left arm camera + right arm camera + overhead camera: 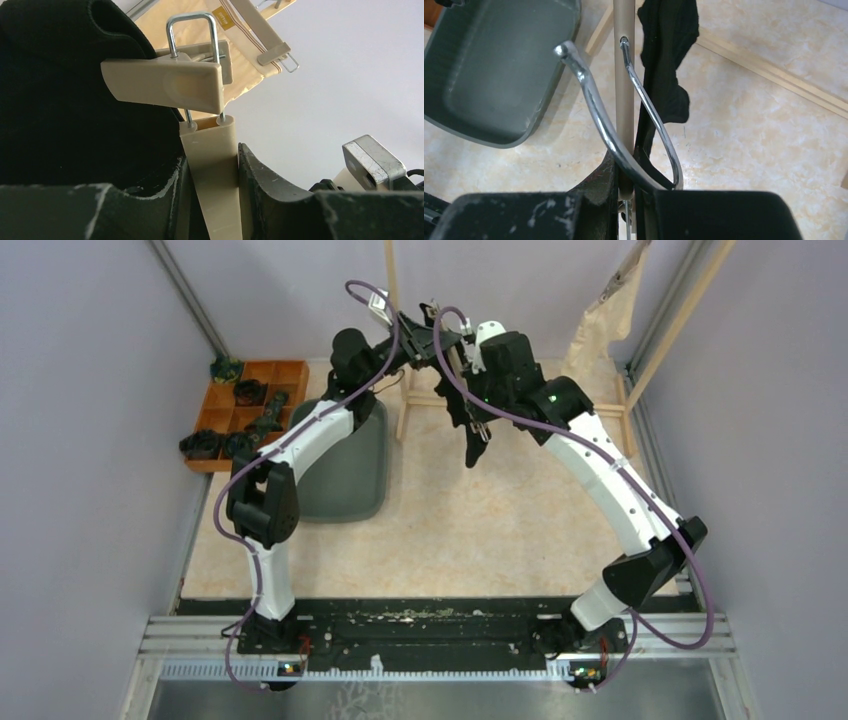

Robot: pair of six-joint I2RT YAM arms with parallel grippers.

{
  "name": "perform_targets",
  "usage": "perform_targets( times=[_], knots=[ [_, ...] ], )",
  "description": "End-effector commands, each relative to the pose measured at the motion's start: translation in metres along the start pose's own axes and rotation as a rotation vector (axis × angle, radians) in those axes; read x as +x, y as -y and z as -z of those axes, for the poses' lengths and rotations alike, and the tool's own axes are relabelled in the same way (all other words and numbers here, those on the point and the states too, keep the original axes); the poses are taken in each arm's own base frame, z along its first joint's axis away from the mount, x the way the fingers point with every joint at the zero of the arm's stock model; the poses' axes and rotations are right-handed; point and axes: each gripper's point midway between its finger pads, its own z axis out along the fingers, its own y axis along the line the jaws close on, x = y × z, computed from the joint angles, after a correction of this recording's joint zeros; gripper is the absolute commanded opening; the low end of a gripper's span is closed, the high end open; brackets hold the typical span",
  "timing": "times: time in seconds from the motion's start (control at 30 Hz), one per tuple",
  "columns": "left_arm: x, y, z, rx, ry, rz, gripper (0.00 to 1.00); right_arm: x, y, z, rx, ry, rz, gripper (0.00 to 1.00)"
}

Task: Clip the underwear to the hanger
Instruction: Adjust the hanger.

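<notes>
My right gripper (pixel 626 172) is shut on the beige hanger (pixel 625 75) just under its chrome hook (pixel 591 100) and holds it up over the table. The black underwear (pixel 667 55) hangs from the hanger beside the bar, and shows as dark cloth (pixel 472 435) in the top view. My left gripper (pixel 212 167) is closed on the end of the beige hanger's bar (pixel 165 82), one finger against each side, with the black underwear (pixel 60 100) filling the view to its left. The cream-yellow underwear (pixel 240 55) hangs clipped to another hanger behind.
A grey tray (pixel 345 470) lies on the table under the left arm. An orange compartment box (pixel 250 405) with dark parts stands at the back left. A wooden rack (pixel 402 390) rises at the back, and the cream-yellow underwear (pixel 605 315) hangs at its right.
</notes>
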Motion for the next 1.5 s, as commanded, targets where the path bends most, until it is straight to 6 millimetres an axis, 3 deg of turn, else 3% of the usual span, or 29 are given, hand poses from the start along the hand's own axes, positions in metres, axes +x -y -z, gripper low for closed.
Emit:
perform_targets(
  times=[0.0,0.37,0.63,0.97,1.33,1.47],
  knots=[
    [0.01,-0.002,0.002,0.035,-0.039,-0.044,0.1,-0.059,-0.004,0.034,-0.023,0.212,-0.022,0.06],
    [0.023,-0.013,0.006,0.033,-0.067,0.055,0.03,-0.065,-0.004,0.041,-0.026,0.235,-0.032,0.26],
    [0.02,-0.009,0.007,0.069,-0.055,0.119,0.0,-0.058,-0.002,0.043,-0.017,0.218,-0.033,0.41],
    [0.011,-0.002,0.004,0.097,-0.032,0.175,0.0,-0.032,-0.006,0.034,-0.045,0.17,-0.044,0.42],
    [0.008,0.002,0.003,0.106,-0.023,0.196,0.0,-0.017,-0.01,0.02,-0.059,0.146,-0.055,0.42],
    [0.008,0.003,0.003,0.106,-0.021,0.203,0.0,-0.016,-0.011,0.018,-0.06,0.151,-0.06,0.33]
  ],
)
